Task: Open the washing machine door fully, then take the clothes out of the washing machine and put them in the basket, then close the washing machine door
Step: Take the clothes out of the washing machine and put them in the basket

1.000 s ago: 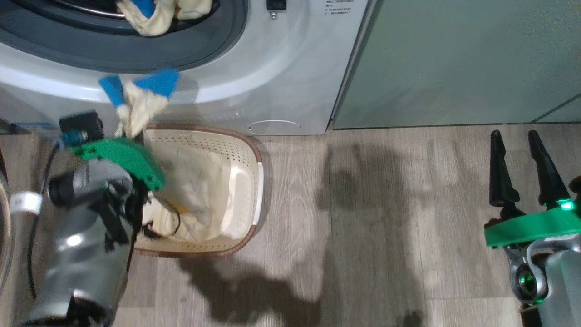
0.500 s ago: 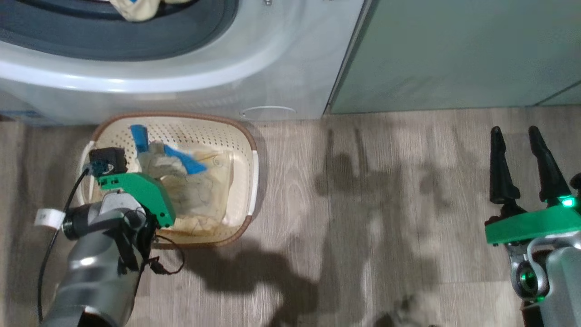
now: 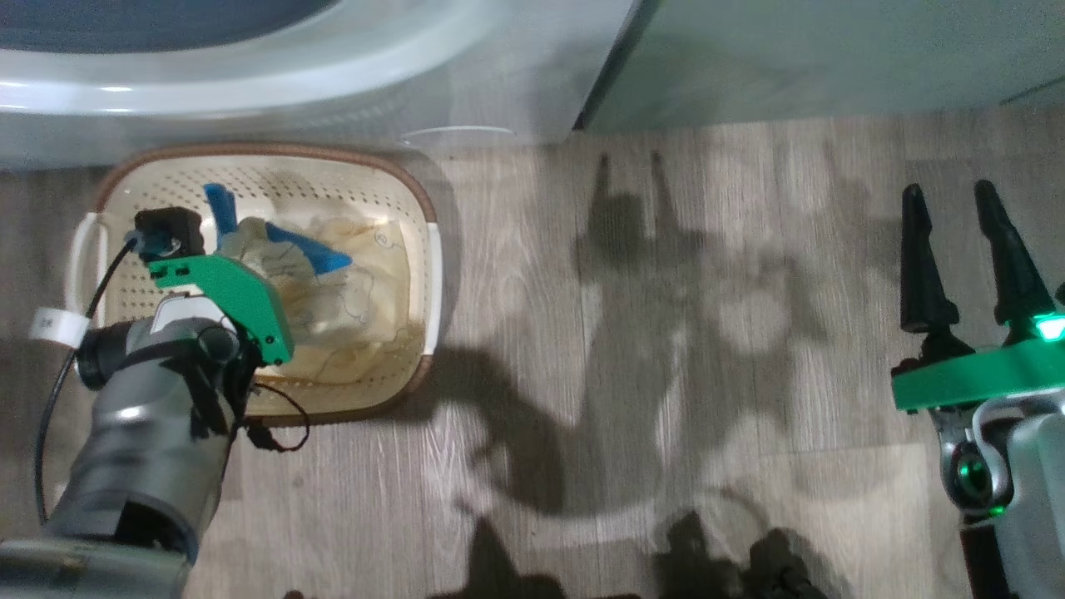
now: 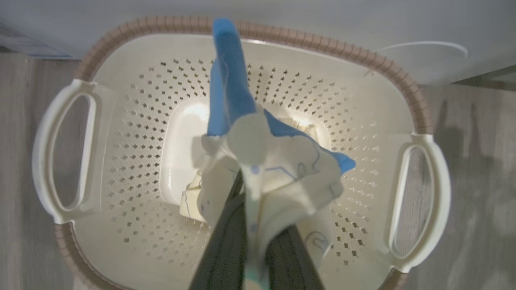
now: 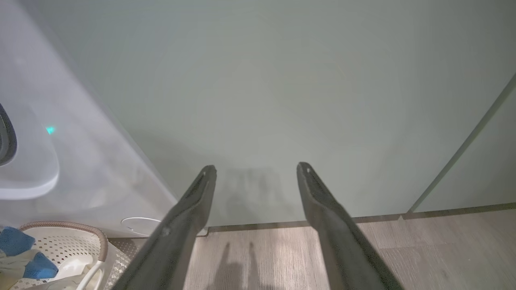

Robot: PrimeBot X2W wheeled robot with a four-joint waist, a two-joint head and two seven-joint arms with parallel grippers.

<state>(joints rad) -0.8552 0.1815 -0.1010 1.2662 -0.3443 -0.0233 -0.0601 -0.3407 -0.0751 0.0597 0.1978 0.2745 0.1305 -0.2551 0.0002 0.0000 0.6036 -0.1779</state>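
Observation:
The cream basket (image 3: pixel 420 200) with a brown rim stands on the floor against the white washing machine (image 3: pixel 250 83). Pale-yellow clothes (image 3: pixel 358 274) lie in it. My left gripper (image 4: pixel 246 179) hangs over the basket's middle, shut on a pale-yellow garment (image 4: pixel 282 169) with blue fabric that drapes over the fingertips. In the head view the green wrist mount (image 3: pixel 233 295) covers those fingers. My right gripper (image 3: pixel 948 216) stands open and holds nothing, far right over the floor, facing the cabinet (image 5: pixel 256 169). The washing machine door is only partly in view.
Sage-green cabinet doors (image 3: pixel 832 50) run along the back right, next to the washing machine (image 5: pixel 60 141). Wood floor (image 3: pixel 666 349) stretches between the basket (image 5: pixel 80 241) and my right arm. A thin black cable (image 3: pixel 279 437) dangles from my left forearm by the basket's near rim.
The head camera has tilted down. My left gripper carried the held garment from in front of the drum opening down into the basket. The right gripper moved down slightly.

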